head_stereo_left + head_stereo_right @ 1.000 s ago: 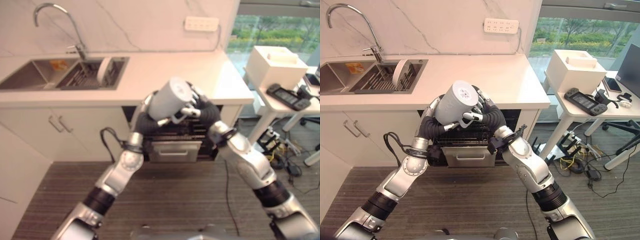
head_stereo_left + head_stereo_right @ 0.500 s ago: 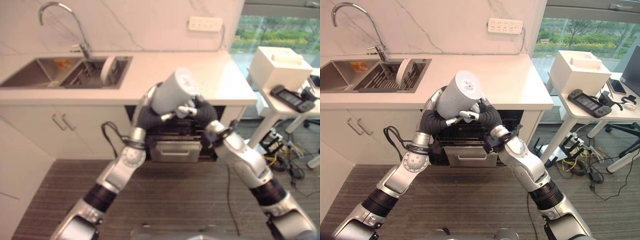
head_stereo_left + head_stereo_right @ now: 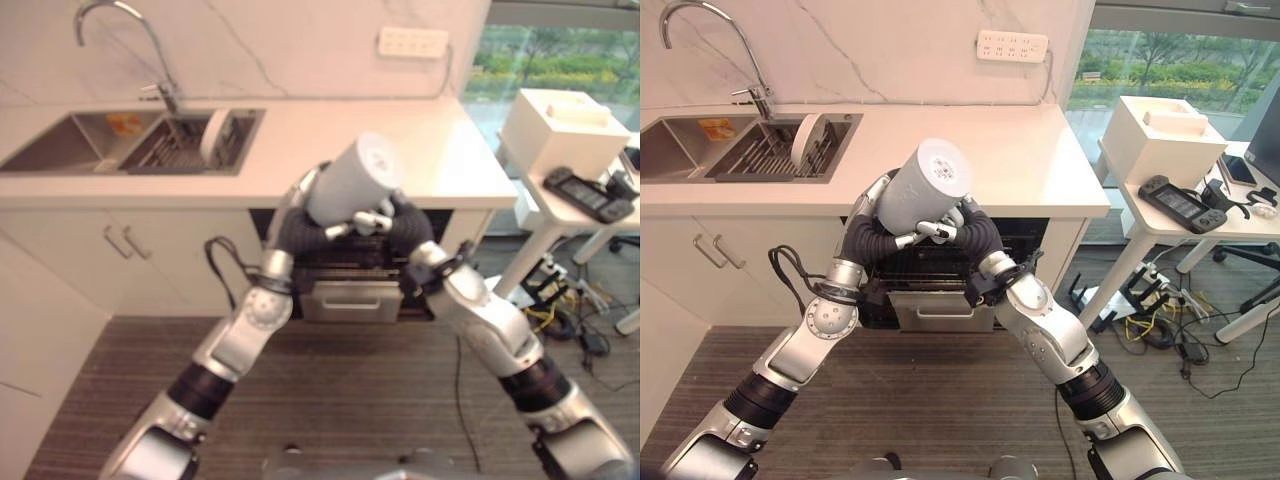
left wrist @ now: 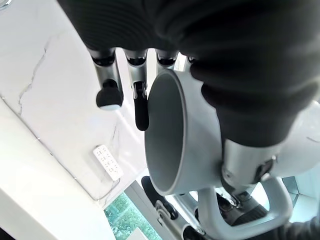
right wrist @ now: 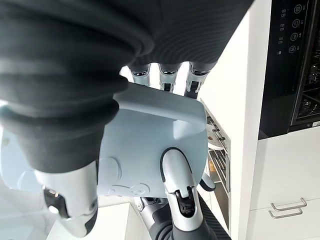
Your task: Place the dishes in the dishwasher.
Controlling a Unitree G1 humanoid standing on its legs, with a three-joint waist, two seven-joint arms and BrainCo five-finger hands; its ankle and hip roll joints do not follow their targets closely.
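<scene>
A pale grey mug [image 3: 925,190] is held tilted in the air in front of the counter edge, its flat base turned up toward me. My left hand [image 3: 878,196] is on its far left side; in the left wrist view a finger [image 4: 141,107] lies at the mug's mouth [image 4: 167,135]. My right hand [image 3: 945,230] supports it from below right, with fingers over the handle [image 5: 165,107] and the thumb [image 5: 179,192] pressed on the wall. Directly below the mug is the open dishwasher [image 3: 940,300], dark inside, with its rack pulled forward.
A white plate [image 3: 806,140] stands in the rack of the sink [image 3: 700,165] at the back left, by the faucet [image 3: 750,70]. The white counter [image 3: 1040,170] runs above the dishwasher. A white side table [image 3: 1200,215] with a box and a controller is at the right.
The mug has risen a little toward the counter edge and tipped further, with both hands staying on it. The whole picture has shifted slightly.
</scene>
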